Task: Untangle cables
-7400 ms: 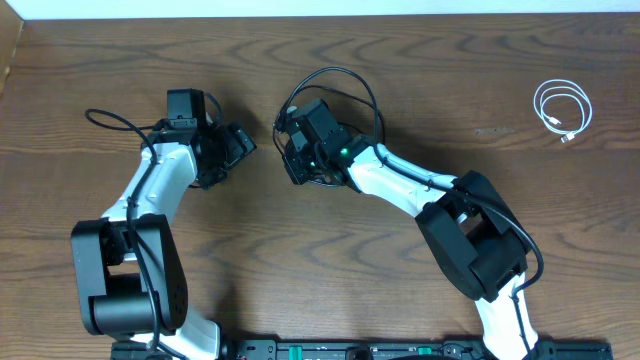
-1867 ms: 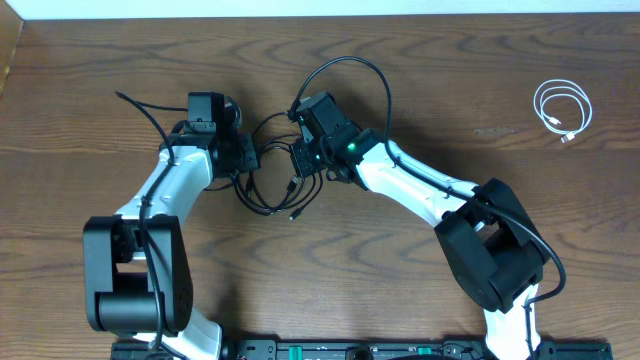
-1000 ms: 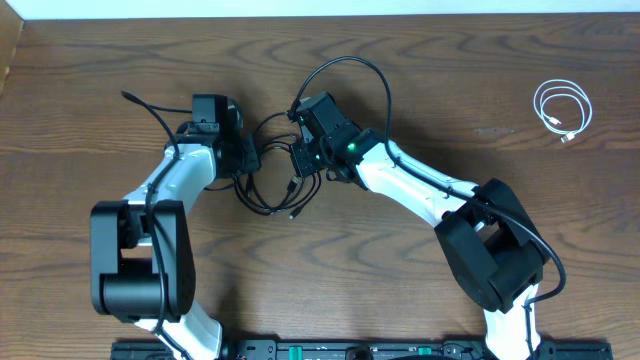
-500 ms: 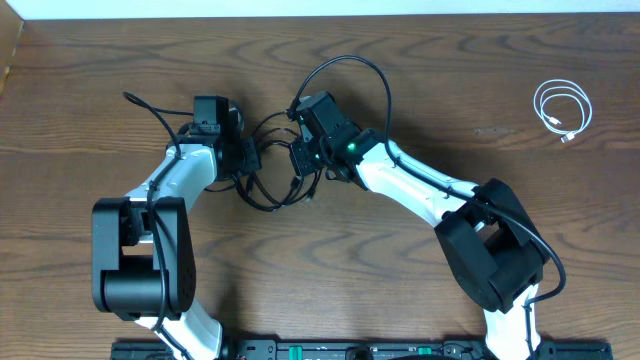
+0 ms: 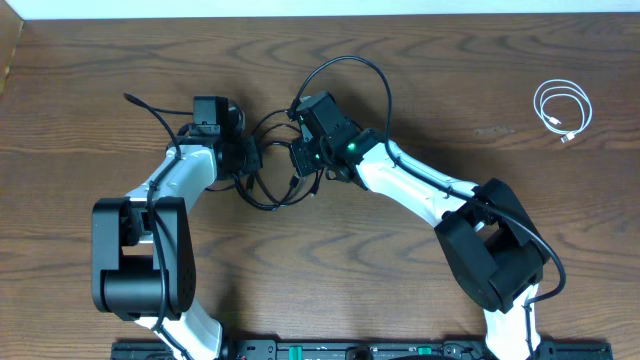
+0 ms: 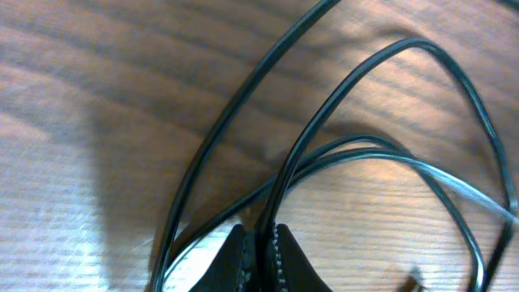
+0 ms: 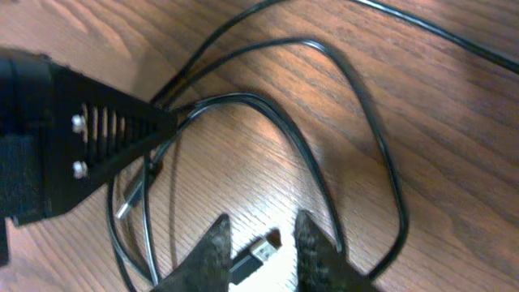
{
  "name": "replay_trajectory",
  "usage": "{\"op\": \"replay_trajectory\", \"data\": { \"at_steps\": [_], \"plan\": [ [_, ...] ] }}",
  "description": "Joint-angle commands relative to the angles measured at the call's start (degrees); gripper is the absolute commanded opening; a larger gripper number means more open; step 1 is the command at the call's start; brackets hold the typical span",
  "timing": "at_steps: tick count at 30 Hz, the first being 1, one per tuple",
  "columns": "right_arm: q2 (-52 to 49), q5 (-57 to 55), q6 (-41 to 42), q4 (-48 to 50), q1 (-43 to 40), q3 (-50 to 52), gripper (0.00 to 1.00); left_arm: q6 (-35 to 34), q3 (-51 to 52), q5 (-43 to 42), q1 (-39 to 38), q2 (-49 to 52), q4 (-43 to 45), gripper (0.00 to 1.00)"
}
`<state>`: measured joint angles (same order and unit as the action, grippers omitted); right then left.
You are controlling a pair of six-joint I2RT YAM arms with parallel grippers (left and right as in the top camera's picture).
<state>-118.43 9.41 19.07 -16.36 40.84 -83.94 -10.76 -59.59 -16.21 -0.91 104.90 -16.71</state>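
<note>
1. Pinching one black cable (image 6: 274, 199) between its closed fingers, our left gripper (image 6: 259, 237) sits low over the wooden table (image 5: 400, 300).
2. Our right gripper (image 7: 261, 231) stands slightly parted, with a plug (image 7: 259, 250) lying between its fingers.
3. We see the black cables (image 5: 265, 206) looped together on the table between both grippers.
4. We find the white cable (image 5: 561, 107) coiled well apart, near the table's far right edge.

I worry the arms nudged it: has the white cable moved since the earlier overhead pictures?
No. The white cable lies coiled at the same spot near the table's far right corner.
</note>
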Motion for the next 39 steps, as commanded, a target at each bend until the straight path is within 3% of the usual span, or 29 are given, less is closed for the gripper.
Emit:
{"op": "replay_trajectory", "data": {
  "at_steps": [1, 4, 9, 13, 27, 32, 39],
  "plan": [
    [1.1, 0.2, 0.2, 0.9, -0.2, -0.4, 0.24, -0.5, 0.3, -3.9, 0.2, -1.1, 0.9, 0.08],
    [1.1, -0.3, 0.1, 1.1, -0.1, -0.4, 0.26, -0.5, 0.3, -4.8, 0.2, -1.1, 1.5, 0.08],
    [1.1, -4.5, 0.2, -1.4, -0.1, -0.4, 0.39, -0.5, 0.3, -4.8, 0.2, -1.1, 1.9, 0.08],
    [1.1, -8.7, 0.2, -2.7, -0.2, -0.4, 0.43, -0.5, 0.3, -4.8, 0.2, -1.1, 1.9, 0.08],
    [-3.6, -8.3, 0.2, -3.5, 1.5, -0.3, 0.39, -0.5, 0.3, -4.8, 0.2, -1.1, 2.3, 0.08],
    [-6.1, -8.0, 0.2, -1.7, 1.6, -0.3, 0.31, -0.5, 0.3, -4.8, 0.2, -1.1, 2.3, 0.07],
    [-6.9, -8.0, 0.2, -1.1, 1.6, -0.3, 0.29, -0.5, 0.3, -4.8, 0.2, -1.1, 2.3, 0.08]
  ]
}}
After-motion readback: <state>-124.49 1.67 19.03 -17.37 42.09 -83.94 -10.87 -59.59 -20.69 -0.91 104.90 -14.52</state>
